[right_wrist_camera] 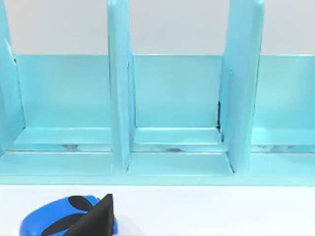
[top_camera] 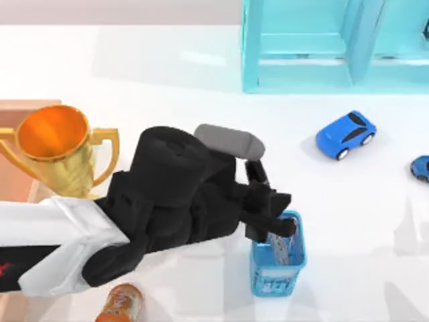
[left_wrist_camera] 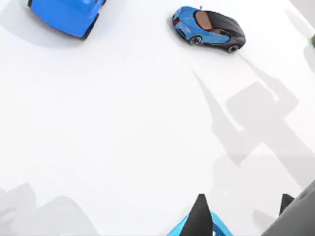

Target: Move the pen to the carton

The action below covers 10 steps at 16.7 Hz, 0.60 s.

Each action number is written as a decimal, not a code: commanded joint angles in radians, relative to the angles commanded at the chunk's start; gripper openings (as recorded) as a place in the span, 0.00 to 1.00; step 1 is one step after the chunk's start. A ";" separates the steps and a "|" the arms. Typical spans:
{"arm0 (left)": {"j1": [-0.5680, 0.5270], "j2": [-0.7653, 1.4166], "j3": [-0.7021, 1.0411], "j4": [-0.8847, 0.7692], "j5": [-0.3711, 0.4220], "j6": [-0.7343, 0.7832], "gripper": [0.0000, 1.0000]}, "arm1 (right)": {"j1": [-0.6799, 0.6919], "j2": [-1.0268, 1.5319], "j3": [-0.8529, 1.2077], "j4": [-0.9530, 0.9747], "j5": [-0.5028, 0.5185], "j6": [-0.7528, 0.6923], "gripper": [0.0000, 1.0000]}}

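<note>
- The white table (top_camera: pixel 375 221) spreads under everything I can see from above.
- The cyan shelf unit (top_camera: pixel 315 47) stands at the far edge, right of centre; my right wrist camera faces its open bays (right_wrist_camera: pixel 177 98) straight on.
- The carton (top_camera: pixel 20 154) sits at the table's left edge, orange-brown, partly hidden behind the gold trophy (top_camera: pixel 57 151) that stands in front of it.
- My left arm reaches from the left side across the middle of the table, and my left gripper (top_camera: pixel 276 225) sits at the far rim of the small blue mesh cup (top_camera: pixel 278 258), right of centre at the near side.
- I cannot tell whether my left jaws are parted or closed; the dark wrist hides them from above, and my wrist camera catches one black fingertip (left_wrist_camera: pixel 200 216) over the cup's blue rim.
- The pen (top_camera: pixel 279 249) stands inside the cup, silver-grey barrel showing, well apart from the carton.
- A blue toy car (top_camera: pixel 345 134) rests right of the cup, another (top_camera: pixel 421 168) at the right edge.
- An orange bottle (top_camera: pixel 120 305) lies at the near edge.
- My right gripper (right_wrist_camera: pixel 96 219) shows one dark fingertip near the blue car; its state I cannot tell.
</note>
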State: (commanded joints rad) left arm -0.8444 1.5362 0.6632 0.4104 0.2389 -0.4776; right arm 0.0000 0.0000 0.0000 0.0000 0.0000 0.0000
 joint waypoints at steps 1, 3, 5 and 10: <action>0.017 -0.054 0.015 -0.068 0.034 0.025 0.00 | 0.000 0.000 0.000 0.000 0.000 0.000 1.00; 0.072 -0.164 0.045 -0.217 0.105 0.072 0.00 | 0.000 0.000 0.000 0.000 0.000 0.000 1.00; 0.149 -0.269 0.073 -0.369 0.171 0.109 0.00 | 0.000 0.000 0.000 0.000 0.000 0.000 1.00; 0.378 -0.443 0.113 -0.644 0.278 0.146 0.00 | 0.000 0.000 0.000 0.000 0.000 0.000 1.00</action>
State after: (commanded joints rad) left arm -0.4661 1.0929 0.7765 -0.2333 0.5166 -0.3312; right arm 0.0000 0.0000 0.0000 0.0000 0.0000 0.0000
